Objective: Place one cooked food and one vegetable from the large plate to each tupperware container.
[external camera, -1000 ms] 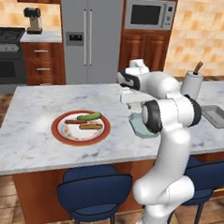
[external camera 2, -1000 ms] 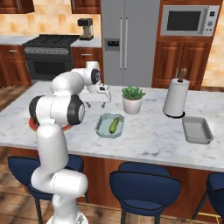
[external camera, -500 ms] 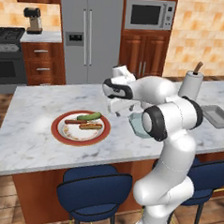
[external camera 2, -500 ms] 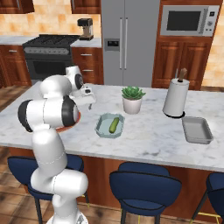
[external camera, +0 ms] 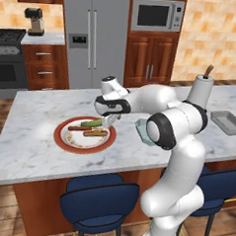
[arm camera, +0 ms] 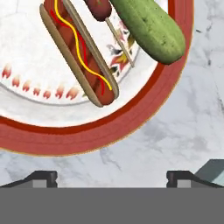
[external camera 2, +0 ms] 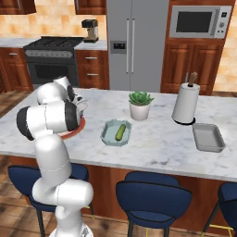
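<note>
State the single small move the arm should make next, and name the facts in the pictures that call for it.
Probably carry the open tool forward over the large plate and lower it onto the cucumber. The teal container already holds a cucumber but no cooked food, and the tool is empty at the plate's edge.

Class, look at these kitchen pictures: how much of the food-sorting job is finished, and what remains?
Done: one cucumber lies in the teal container. In hand: nothing; the open gripper hovers at the large plate. Left: the hot dog, plain sausage and second cucumber sit there; the grey container holds nothing.
</note>
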Controlling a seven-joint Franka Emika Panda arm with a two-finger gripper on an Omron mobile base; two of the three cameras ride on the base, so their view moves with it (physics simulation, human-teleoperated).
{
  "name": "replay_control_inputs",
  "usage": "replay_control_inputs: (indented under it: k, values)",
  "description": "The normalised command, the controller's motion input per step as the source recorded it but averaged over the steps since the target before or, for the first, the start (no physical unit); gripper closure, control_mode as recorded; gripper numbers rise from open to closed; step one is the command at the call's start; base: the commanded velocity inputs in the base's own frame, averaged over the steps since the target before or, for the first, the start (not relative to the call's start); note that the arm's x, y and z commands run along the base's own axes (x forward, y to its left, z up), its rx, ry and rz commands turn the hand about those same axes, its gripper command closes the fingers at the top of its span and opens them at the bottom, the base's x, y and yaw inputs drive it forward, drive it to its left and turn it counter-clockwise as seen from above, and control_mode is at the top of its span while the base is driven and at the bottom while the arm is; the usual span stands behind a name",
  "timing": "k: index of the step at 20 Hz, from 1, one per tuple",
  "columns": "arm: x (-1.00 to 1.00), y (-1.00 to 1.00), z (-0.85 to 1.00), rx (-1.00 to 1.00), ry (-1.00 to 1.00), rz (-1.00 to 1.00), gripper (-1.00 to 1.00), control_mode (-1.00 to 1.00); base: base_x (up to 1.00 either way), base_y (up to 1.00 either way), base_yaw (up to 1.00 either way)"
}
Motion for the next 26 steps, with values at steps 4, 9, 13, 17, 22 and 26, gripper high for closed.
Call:
replay_control_inputs:
  k: [4,9,13,17,22,26]
  values:
    - [0.17,1.00,-0.08,0.05,0.23,0.41,-1.00,-1.00,0.00,0.00,0.00]
    - [0.21,0.59,-0.17,0.11,0.32,0.31,-1.00,-1.00,0.00,0.00,0.00]
    - [0.00,0.05,-0.05,0.00,0.09,0.04,-1.00,-1.00,0.00,0.00,0.00]
    - [0.09,0.00,-0.26,-0.03,-0.01,0.00,-1.00,-1.00,0.00,0.00,0.00]
    - [0.10,0.00,-0.35,-0.01,-0.16,0.00,-1.00,-1.00,0.00,0.00,0.00]
    - [0.01,0.00,-0.27,0.00,-0.12,0.00,-1.00,-1.00,0.00,0.00,0.00]
